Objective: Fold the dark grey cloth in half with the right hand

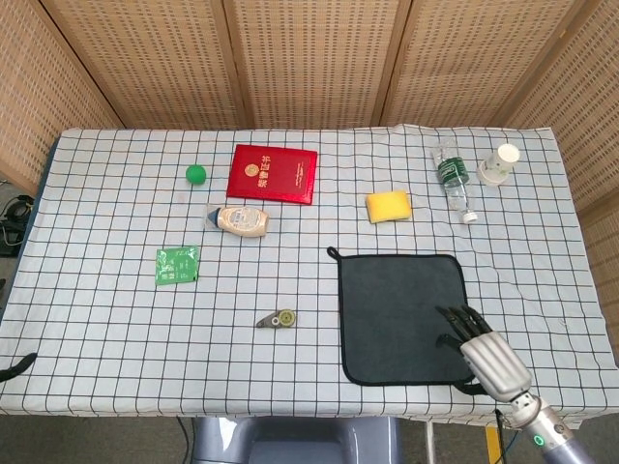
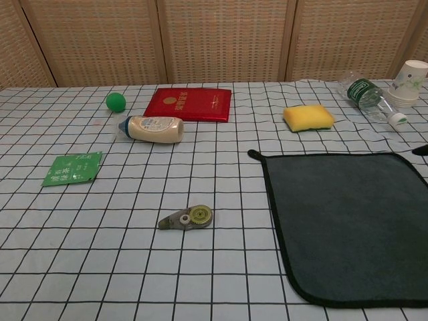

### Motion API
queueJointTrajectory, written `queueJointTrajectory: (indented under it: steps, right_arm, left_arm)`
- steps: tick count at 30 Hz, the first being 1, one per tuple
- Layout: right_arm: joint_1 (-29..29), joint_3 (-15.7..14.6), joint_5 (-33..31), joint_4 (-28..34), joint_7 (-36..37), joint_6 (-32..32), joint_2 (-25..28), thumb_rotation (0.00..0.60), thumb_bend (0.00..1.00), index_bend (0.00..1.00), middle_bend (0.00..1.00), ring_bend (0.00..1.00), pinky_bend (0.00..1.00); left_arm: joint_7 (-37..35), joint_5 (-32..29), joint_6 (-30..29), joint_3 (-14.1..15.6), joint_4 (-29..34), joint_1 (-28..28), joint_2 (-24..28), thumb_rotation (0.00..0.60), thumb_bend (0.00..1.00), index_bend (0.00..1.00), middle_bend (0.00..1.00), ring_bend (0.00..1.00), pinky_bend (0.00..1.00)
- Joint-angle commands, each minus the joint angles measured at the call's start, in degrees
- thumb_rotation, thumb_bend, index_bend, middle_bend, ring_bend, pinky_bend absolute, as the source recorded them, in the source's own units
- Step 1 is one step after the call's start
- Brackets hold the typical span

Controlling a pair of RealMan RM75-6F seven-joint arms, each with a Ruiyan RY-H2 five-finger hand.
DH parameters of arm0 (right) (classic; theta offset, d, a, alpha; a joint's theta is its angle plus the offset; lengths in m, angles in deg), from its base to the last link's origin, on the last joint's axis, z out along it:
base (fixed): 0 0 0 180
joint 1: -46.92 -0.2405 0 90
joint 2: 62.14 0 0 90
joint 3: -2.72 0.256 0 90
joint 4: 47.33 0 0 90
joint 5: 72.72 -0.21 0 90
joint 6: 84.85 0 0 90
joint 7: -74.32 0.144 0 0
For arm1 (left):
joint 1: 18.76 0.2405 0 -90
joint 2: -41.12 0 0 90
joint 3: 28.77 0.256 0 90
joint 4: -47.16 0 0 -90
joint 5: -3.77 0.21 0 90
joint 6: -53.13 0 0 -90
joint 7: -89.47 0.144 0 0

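The dark grey cloth (image 1: 401,314) lies flat and unfolded on the checked tablecloth, right of centre; the chest view shows the cloth (image 2: 348,221) filling its lower right. My right hand (image 1: 481,348) hovers over the cloth's near right corner, its black fingers (image 1: 462,319) spread and pointing away over the fabric, holding nothing. A dark tip (image 2: 421,150) shows at the chest view's right edge. Only a dark sliver of my left hand (image 1: 14,369) appears at the table's near left edge.
A yellow sponge (image 1: 388,206), a lying water bottle (image 1: 451,177) and a paper cup (image 1: 500,163) sit beyond the cloth. To the left are a correction tape (image 1: 279,319), lotion bottle (image 1: 242,220), red booklet (image 1: 273,173), green ball (image 1: 195,174) and green packet (image 1: 177,265).
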Motion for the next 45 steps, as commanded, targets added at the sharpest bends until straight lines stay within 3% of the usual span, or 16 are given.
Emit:
queueJointTrajectory:
  steps: [1, 7, 13, 30, 45]
  right_arm:
    - [-1.67, 0.04, 0.75, -1.26, -1.81, -2.48, -2.54, 0.600, 0.26, 0.44, 0.00, 0.00, 0.00]
    - [-3.30, 0.06, -2.14, -2.36, -5.46, -7.47, -5.73, 0.600, 0.37, 0.44, 0.00, 0.00, 0.00]
    - [-3.86, -0.22, -3.91, -3.61, -9.50, -9.70, -8.41, 0.600, 0.38, 0.45, 0.00, 0.00, 0.00]
    - [-3.44, -2.04, -2.85, -9.90, -14.49, -8.06, -14.74, 0.600, 0.41, 0.48, 0.00, 0.00, 0.00]
    - [-3.75, -2.53, -3.75, -12.14, -15.80, -7.84, -16.20, 0.600, 0.41, 0.48, 0.00, 0.00, 0.00]
  left_arm:
    - [0.53, -0.80, 0.89, -0.21, -0.11, -0.43, -0.22, 0.600, 0.00, 0.00, 0.00, 0.00, 0.00]
    - [1.19, -1.47, 1.48, -0.38, -0.05, -0.73, -0.42, 0.600, 0.00, 0.00, 0.00, 0.00, 0.00]
    - [1.88, -1.51, 1.80, -0.27, -0.01, -0.88, -0.67, 0.600, 0.00, 0.00, 0.00, 0.00, 0.00]
    - [1.72, -1.78, 1.96, -0.29, -0.03, -0.96, -0.64, 0.600, 0.00, 0.00, 0.00, 0.00, 0.00]
    - [1.66, -1.91, 2.03, -0.30, -0.13, -1.02, -0.66, 0.600, 0.00, 0.00, 0.00, 0.00, 0.00]
